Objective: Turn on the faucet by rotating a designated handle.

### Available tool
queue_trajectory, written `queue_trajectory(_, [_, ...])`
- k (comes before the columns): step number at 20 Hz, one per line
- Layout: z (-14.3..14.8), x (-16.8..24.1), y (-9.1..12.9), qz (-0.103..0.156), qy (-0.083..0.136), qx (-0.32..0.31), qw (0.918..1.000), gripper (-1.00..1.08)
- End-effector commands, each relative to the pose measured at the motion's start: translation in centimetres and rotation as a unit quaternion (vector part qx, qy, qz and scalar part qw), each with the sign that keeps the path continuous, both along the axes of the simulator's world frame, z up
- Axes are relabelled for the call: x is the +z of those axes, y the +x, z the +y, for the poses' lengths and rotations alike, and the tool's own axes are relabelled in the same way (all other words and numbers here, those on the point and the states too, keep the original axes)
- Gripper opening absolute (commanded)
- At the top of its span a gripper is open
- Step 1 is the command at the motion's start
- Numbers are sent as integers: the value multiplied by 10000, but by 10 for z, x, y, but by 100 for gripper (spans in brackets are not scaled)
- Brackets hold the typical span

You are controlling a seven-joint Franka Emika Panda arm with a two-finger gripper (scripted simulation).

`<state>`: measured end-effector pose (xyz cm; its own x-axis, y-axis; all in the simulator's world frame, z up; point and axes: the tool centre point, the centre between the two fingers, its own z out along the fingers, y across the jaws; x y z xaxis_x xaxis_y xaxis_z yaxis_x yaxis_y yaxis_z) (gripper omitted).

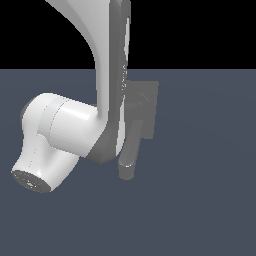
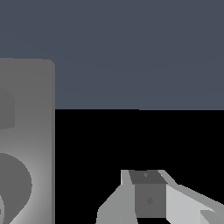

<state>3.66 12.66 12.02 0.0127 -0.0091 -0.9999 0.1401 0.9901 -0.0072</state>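
Observation:
The faucet's flat grey back plate point(image 1: 151, 106) stands behind my white arm in the exterior view. Its thick rounded spout point(image 1: 128, 157) hangs down from a hub toward the floor. The handle is hidden behind the arm. In the wrist view the back plate point(image 2: 39, 131) fills one side, with dark rounded parts point(image 2: 15, 186) at its edge that I cannot name. The gripper point(image 2: 148, 186) shows only as a grey finger block at the picture's edge, apart from the plate. Whether it is open or shut does not show.
A flat blue-grey floor point(image 1: 210, 190) spreads around the faucet. My arm's white elbow and wrist links point(image 1: 55, 135) hang to the exterior view's left of the faucet, close above the floor.

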Motion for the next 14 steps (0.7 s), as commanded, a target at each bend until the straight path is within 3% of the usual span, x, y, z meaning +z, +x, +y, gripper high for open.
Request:
queue_trajectory(1, [-2, 1, 0, -6, -5, -24, 10000, -100])
queue_trajectory(7, [-27, -6, -6, 76, -84, -247, 9996, -100])
queue_trajectory(14, [-29, -2, -6, 83, -92, -265, 9996, -100])
